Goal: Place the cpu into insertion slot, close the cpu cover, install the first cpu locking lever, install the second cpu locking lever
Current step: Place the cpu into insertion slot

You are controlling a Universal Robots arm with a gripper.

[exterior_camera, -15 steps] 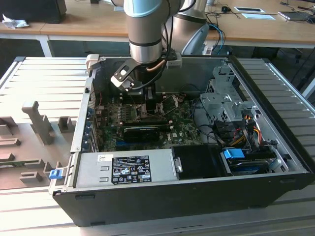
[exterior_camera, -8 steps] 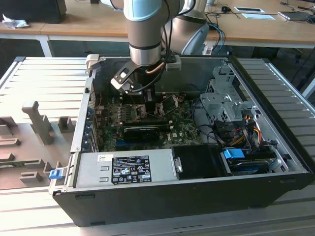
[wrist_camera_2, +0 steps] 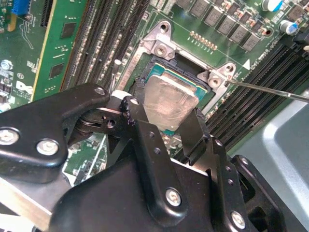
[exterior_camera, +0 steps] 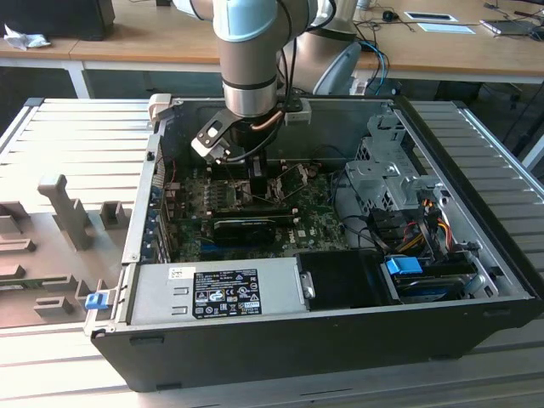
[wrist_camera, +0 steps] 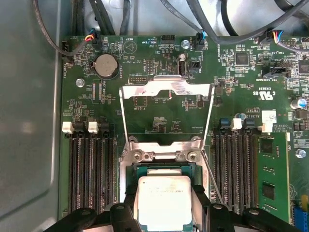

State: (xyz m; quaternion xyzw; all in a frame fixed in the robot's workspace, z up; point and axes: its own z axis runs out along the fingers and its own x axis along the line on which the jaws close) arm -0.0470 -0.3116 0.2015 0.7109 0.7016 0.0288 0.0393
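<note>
Gripper (wrist_camera_2: 166, 118): clasps cpu (wrist_camera_2: 170, 102) by two edges, over slot (wrist_camera_2: 171, 62)
Cover (wrist_camera: 166, 92): raised open
Case (exterior_camera: 323, 340): lid off, on ribbed grey table (exterior_camera: 76, 127)
Room: wooden desks (exterior_camera: 127, 47) behind

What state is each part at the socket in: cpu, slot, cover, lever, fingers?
cpu: lying flat, gripped on two opposite edges.
insertion slot: uncovered; cpu in or just above it, cannot tell which.
cpu cover: swung open, raised off the slot.
locking lever: unlatched, sticking out free.
gripper: fingers shut on the cpu.
</note>
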